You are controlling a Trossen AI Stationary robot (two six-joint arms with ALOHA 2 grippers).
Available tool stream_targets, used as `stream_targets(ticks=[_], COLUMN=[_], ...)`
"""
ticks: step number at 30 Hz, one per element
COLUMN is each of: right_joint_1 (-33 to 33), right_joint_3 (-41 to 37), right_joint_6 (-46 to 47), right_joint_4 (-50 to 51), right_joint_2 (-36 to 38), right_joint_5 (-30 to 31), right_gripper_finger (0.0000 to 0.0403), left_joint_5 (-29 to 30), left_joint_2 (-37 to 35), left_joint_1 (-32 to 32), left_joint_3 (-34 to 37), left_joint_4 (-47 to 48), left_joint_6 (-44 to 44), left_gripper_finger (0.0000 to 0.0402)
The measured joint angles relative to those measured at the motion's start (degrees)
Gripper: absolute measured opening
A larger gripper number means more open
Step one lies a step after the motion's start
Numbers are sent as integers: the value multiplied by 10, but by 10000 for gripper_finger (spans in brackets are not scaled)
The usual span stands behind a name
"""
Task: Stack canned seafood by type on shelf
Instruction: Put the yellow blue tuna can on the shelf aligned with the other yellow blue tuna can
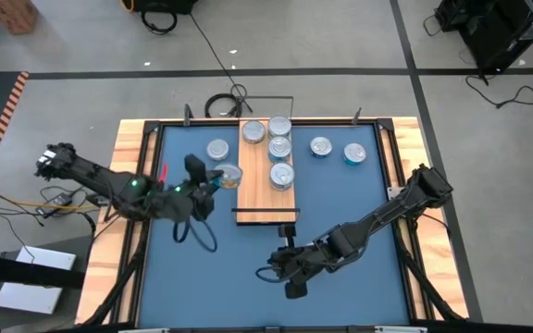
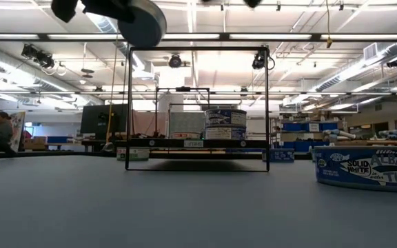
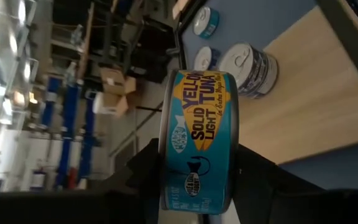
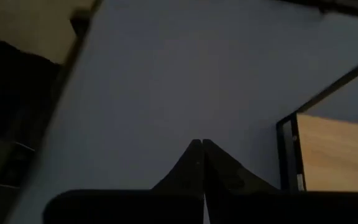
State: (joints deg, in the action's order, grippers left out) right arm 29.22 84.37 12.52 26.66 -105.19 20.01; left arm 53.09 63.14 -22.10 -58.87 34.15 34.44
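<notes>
The left gripper [image 1: 213, 181] pinches a teal yellowfin tuna tin [image 3: 197, 140] on edge between its fingers, raised just beside the shelf [image 1: 257, 185] — presumably for adding to the 4 tins there — while the right gripper [image 1: 290, 277], fingers pressed together and empty, waits low over the tabletop [image 1: 340, 203].

Four tins [image 1: 279, 148] on shelf [image 1: 259, 192]; two tins [image 1: 337, 149] right of it, one [image 1: 217, 149] left.
</notes>
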Motion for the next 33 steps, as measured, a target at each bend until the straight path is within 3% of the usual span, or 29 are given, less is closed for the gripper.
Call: stream_targets(ticks=[4, 9, 14, 16, 21, 28, 33], right_joint_1=[-2, 0, 9, 13, 19, 19, 22], right_joint_3=[-40, -53, -54, -53, -67, -83, -83], right_joint_6=[5, 12, 25, 31, 55, 64, 64], right_joint_4=[-32, -35, -19, -15, -5, -12, -10], right_joint_2=[0, 0, 9, 12, 13, 13, 13], right_joint_5=[1, 14, 18, 27, 44, 45, 46], right_gripper_finger=[2, 1, 0, 0, 0, 0, 0], left_joint_5=[-49, -68, -137, -192, -280, -283, -272], left_joint_2=[-17, -53, -63, -62, -50, 16, 82], left_joint_1=[47, 104, 183, 221, 287, 322, 340], left_joint_3=[26, 136, 245, 268, 284, 279, 280], left_joint_4=[-48, -199, -362, -410, -450, -455, -508], left_joint_6=[17, 101, 148, 143, 136, 149, 166], left_gripper_finger=[150, 150, 150, 150, 150, 150, 150])
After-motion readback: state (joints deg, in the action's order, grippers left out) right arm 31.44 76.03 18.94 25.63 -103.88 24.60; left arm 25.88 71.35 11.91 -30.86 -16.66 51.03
